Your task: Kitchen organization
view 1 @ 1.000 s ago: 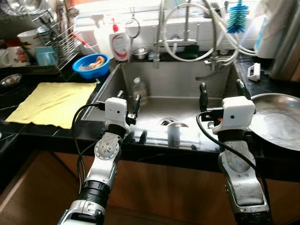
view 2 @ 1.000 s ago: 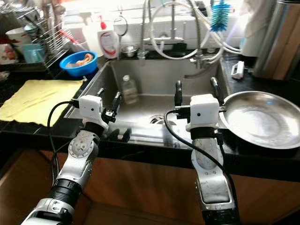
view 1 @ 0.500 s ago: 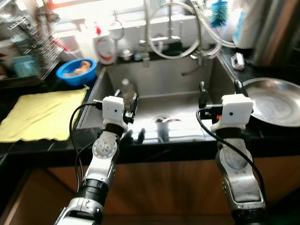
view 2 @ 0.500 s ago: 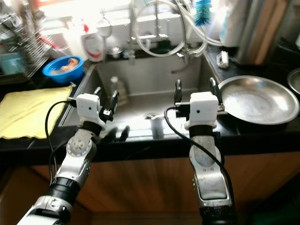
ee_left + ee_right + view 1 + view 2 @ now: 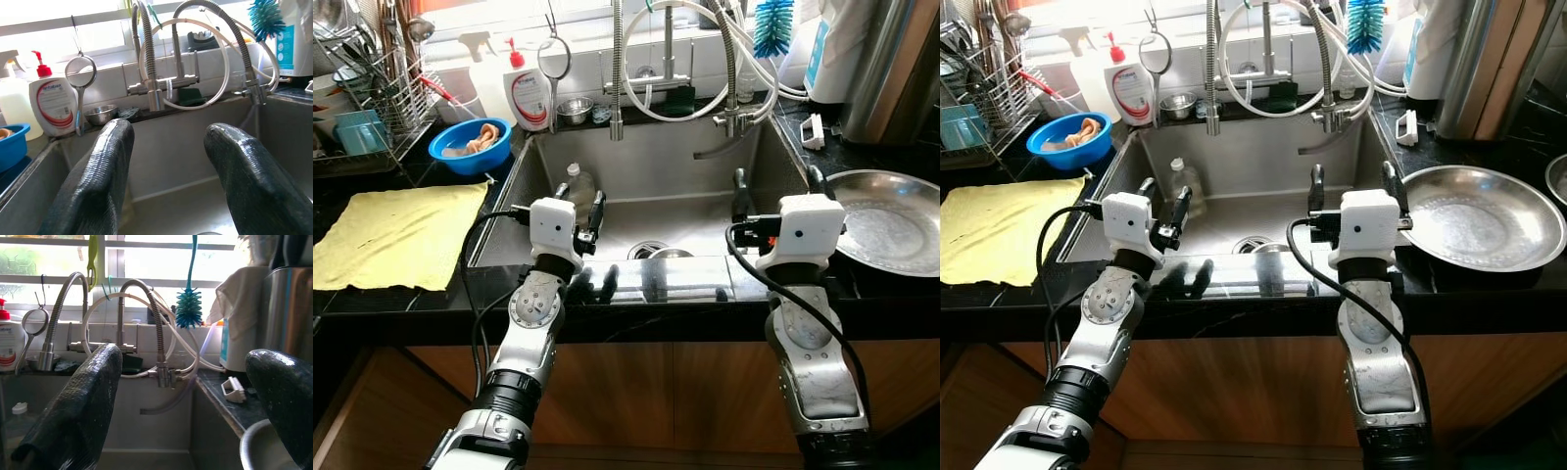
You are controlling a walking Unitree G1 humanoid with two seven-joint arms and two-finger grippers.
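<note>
Both grippers hover over the front edge of the steel sink [image 5: 685, 157]. My left gripper [image 5: 579, 199] is open and empty, its fingers [image 5: 98, 181] pointing at the sink's back wall. A clear plastic bottle [image 5: 578, 182] stands in the sink just beyond it. My right gripper [image 5: 777, 186] is open wide and empty, by the sink's right side. A large steel pan [image 5: 891, 230] lies on the black counter just right of that gripper. One right finger [image 5: 78, 411] frames the faucet.
A yellow cloth [image 5: 396, 235] lies on the left counter, with a blue bowl [image 5: 475, 147] and a dish rack [image 5: 362, 98] behind it. A soap bottle [image 5: 530, 93], hanging strainer [image 5: 552, 59], small steel bowl [image 5: 575, 108], faucet hoses [image 5: 617, 69] and blue brush [image 5: 773, 20] line the back ledge.
The camera has shifted and the blur has cleared, so the sink sits differently in the picture. Both grippers stay open over the sink's front edge.
</note>
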